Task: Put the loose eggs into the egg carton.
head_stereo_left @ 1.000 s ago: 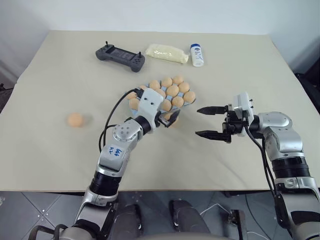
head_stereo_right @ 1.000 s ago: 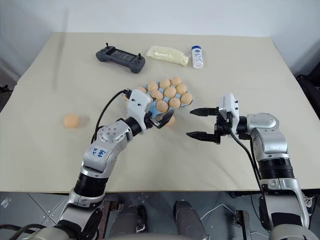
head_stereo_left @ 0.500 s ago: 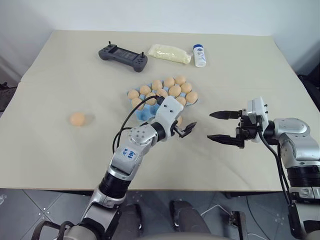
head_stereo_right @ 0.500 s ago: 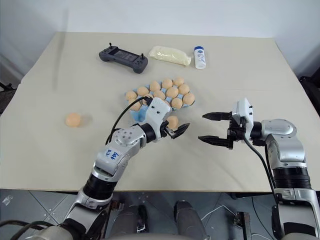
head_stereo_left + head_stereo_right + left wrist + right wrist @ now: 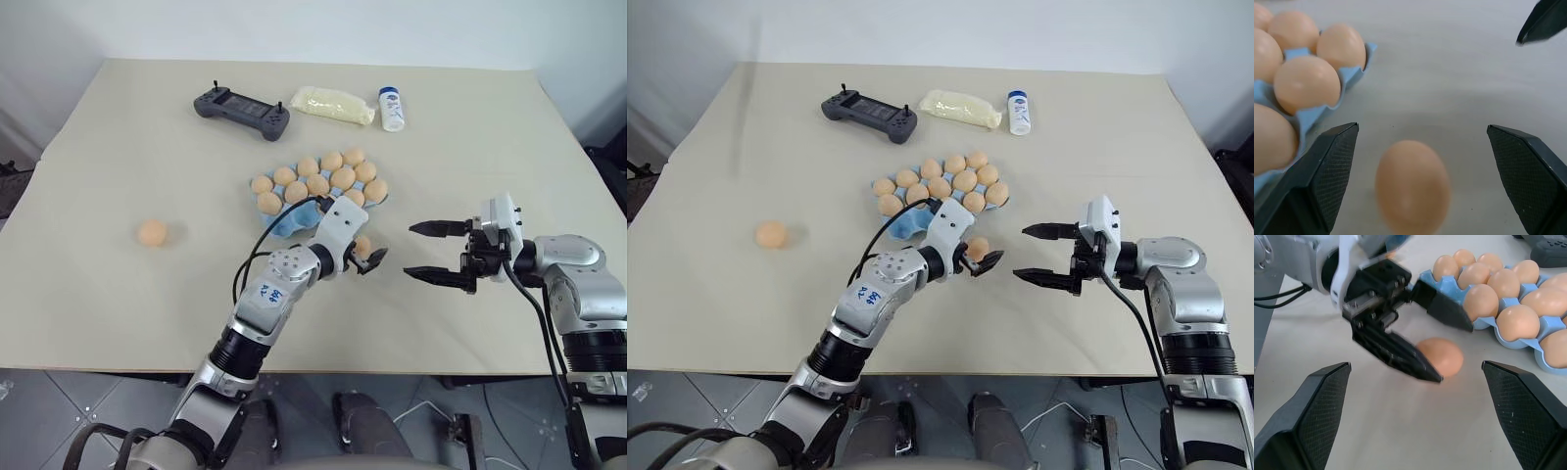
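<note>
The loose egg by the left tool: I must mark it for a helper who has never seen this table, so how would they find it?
Start at the light-blue egg carton in the middle of the table. Just off its near right corner, one egg lies on the bare tabletop between the open fingers of the left tool. Unlike the eggs seated in cups, it rests on the table; the other loose egg lies far left.

On a beige table (image 5: 108, 294), the robot's left gripper (image 5: 359, 256) brackets a loose egg (image 5: 361, 245) beside the blue egg carton (image 5: 290, 222), while its right gripper (image 5: 429, 250) hangs wide open nearby. Another egg (image 5: 152, 232) lies well apart to the left.
</note>
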Controlling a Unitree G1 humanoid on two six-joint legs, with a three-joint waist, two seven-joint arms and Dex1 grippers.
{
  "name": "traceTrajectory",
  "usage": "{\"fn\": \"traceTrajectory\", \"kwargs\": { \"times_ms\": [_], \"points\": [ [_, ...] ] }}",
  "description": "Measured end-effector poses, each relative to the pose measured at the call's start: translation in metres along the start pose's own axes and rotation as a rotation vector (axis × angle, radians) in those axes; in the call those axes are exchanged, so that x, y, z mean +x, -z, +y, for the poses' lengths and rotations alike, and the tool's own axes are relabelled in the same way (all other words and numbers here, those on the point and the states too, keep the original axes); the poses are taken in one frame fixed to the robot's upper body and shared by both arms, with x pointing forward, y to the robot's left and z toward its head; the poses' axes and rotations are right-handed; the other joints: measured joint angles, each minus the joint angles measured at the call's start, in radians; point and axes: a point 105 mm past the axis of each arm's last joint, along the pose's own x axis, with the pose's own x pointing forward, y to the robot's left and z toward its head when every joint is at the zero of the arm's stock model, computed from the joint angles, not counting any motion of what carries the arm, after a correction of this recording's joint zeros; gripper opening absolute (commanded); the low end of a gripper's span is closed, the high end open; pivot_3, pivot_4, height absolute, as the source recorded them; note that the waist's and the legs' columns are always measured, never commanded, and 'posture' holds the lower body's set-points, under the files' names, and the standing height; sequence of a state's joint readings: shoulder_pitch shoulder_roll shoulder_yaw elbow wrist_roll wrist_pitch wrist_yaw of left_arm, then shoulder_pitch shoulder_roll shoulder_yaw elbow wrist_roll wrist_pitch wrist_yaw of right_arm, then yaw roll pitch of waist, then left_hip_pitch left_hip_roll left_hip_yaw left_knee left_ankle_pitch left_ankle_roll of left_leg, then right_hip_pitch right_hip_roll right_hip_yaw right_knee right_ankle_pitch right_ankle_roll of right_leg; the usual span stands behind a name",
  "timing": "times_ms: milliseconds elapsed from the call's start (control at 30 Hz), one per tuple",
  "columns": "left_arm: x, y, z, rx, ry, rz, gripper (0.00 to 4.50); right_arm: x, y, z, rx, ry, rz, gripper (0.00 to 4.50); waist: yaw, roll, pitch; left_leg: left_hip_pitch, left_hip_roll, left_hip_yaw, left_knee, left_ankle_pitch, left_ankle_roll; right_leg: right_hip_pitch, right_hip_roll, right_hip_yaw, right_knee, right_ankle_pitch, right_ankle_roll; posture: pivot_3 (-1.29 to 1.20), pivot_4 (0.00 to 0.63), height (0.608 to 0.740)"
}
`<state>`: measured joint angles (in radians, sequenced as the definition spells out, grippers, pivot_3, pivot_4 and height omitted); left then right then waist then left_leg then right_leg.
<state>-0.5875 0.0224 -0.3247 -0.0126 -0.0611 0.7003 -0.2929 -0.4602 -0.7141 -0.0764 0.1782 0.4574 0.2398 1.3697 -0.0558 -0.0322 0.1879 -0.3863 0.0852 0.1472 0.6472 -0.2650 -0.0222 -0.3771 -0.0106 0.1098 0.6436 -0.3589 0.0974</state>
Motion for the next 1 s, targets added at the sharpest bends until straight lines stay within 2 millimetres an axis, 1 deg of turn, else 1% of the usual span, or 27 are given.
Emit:
{"fn": "traceTrajectory", "kwargs": {
  "times_ms": [167,300,400,500,567,600,633,1000],
  "points": [
    [0.005,0.008,-0.001,-0.014,0.004,0.034,4.47,0.001,-0.001,0.001,-0.003,0.002,-0.003,4.5,0.0,0.0,0.0,0.0,0.0,0.0,0.0,0.0,0.0,0.0,0.0,0.0,0.0,0.0,0.0,0.0,0.15,0.74],
    [0.012,0.007,-0.003,-0.007,0.016,0.035,4.47,0.0,-0.002,0.001,-0.003,0.007,-0.004,4.5,0.001,0.0,0.0,0.0,-0.001,0.0,0.0,0.0,0.0,0.0,0.0,0.0,0.0,0.0,0.0,0.0,0.15,0.74],
    [0.02,0.008,-0.003,-0.013,0.025,0.042,3.86,0.0,-0.002,0.0,-0.004,0.013,-0.005,4.5,0.001,0.0,0.0,0.0,-0.001,0.0,0.0,0.0,0.001,0.0,0.0,0.0,0.0,0.0,0.0,0.0,0.15,0.74],
    [0.024,0.015,-0.003,-0.029,0.025,0.065,2.93,0.0,-0.002,0.0,-0.003,0.016,-0.004,4.5,0.0,0.0,0.0,0.0,-0.001,0.0,0.0,0.0,0.0,0.0,0.0,0.0,-0.001,0.0,0.0,0.0,0.15,0.74],
    [0.024,0.016,-0.002,-0.029,0.023,0.065,2.22,0.0,-0.002,0.0,-0.002,0.02,-0.004,4.5,0.0,0.0,0.0,0.0,0.0,0.0,-0.001,0.0,0.0,0.0,0.0,0.0,-0.001,0.0,0.0,0.0,0.15,0.74],
    [0.024,0.016,-0.002,-0.03,0.024,0.065,1.95,0.0,-0.002,-0.001,-0.002,0.022,-0.004,4.5,0.001,0.0,0.0,0.0,0.0,0.0,-0.001,0.0,0.0,0.0,0.0,0.0,-0.001,0.0,0.0,0.0,0.15,0.74],
    [0.025,0.017,-0.003,-0.031,0.026,0.065,1.86,0.0,-0.002,-0.001,-0.001,0.024,-0.004,4.5,0.001,0.0,0.0,-0.001,-0.001,0.0,0.0,-0.001,0.0,0.0,0.0,0.0,-0.001,0.0,0.0,0.0,0.15,0.74],
    [0.025,0.017,-0.003,-0.03,0.026,0.062,1.83,0.0,-0.002,-0.001,-0.001,0.03,-0.004,4.5,0.001,0.0,0.0,-0.001,-0.001,0.0,0.0,-0.001,0.0,0.0,0.0,0.0,-0.001,0.0,0.0,0.0,0.15,0.74]
  ]
}}
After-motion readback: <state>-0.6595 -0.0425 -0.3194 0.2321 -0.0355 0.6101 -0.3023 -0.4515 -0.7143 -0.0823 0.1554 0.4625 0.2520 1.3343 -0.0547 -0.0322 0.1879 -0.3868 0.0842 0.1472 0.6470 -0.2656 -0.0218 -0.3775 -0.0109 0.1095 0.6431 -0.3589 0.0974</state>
